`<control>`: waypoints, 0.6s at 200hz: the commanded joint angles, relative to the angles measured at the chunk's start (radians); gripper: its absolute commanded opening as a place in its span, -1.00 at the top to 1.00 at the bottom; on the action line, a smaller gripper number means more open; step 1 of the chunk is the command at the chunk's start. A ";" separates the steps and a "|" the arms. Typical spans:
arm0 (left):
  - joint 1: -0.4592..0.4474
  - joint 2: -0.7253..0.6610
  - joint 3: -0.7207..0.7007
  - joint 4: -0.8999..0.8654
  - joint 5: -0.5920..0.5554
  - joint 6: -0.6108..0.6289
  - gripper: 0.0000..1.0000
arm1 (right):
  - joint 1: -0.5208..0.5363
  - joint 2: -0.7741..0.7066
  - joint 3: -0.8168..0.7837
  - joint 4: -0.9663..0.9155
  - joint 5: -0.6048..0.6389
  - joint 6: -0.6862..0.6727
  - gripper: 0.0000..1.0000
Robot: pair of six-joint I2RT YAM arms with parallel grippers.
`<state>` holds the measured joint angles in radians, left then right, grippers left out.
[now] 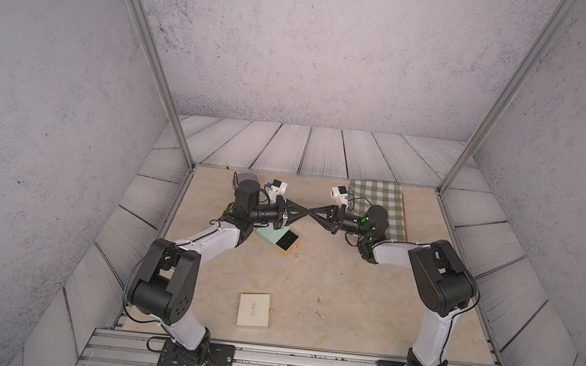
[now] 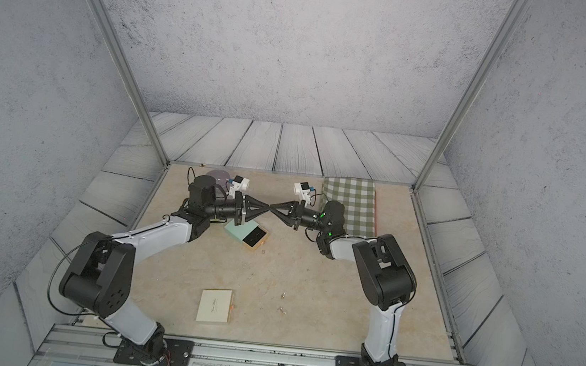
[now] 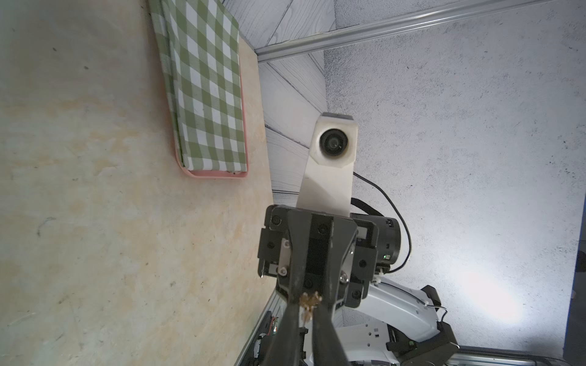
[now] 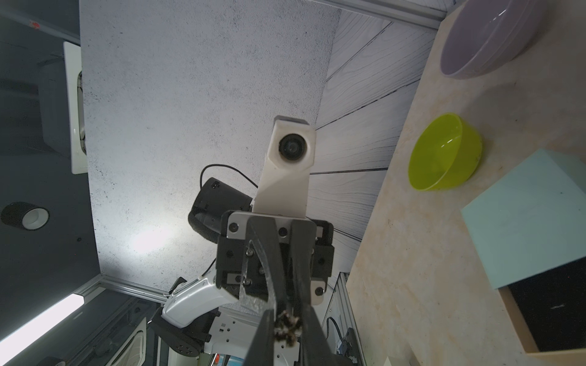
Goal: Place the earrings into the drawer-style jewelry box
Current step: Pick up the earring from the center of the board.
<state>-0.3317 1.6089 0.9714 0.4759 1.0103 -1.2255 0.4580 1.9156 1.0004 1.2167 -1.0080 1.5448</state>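
Holding both arms up over the table (image 1: pixel 347 290), I have the left gripper (image 1: pixel 306 210) and right gripper (image 1: pixel 311 211) meeting tip to tip, raised above and just behind the mint-green jewelry box (image 1: pixel 271 234). Its black-lined drawer (image 1: pixel 287 242) is pulled open on the side nearer the arm bases.

One earring (image 3: pixel 310 300) sits exactly where the two sets of tips meet. The left wrist view shows it gold and tangled between that gripper's fingers (image 3: pixel 290 329), which stand a little apart. The right wrist view shows it in the narrow gap between the right gripper's fingers (image 4: pixel 314 336). I cannot tell which gripper is truly pinching it, or whether both are.

That doubt is my main worry. If one side lets go before the other has bitten, the piece drops. From this height it could bounce away from the box, or under an arm, where I would lose sight of it. A hook could also snag on a fingertip and get dragged off line.

Other earrings (image 1: pixel 320 299) lie loose on the table, well in front of the box toward the arm bases, with one tiny piece (image 1: pixel 296 255) just beside the drawer's corner. A sweep low past the box could scatter them or nudge the drawer shut.
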 commanded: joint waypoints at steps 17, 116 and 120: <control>0.019 -0.040 0.003 -0.134 -0.030 0.110 -0.09 | 0.006 -0.118 -0.020 -0.393 0.015 -0.256 0.76; 0.169 -0.129 0.081 -0.918 -0.396 0.625 -0.20 | 0.099 0.080 0.696 -2.027 0.637 -1.149 0.68; 0.171 -0.126 0.082 -0.926 -0.403 0.631 -0.20 | 0.106 0.097 0.722 -2.051 0.658 -1.158 0.67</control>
<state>-0.1688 1.4891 1.0199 -0.2440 0.7341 -0.7460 0.5266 1.9160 1.5921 -0.4305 -0.5812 0.5781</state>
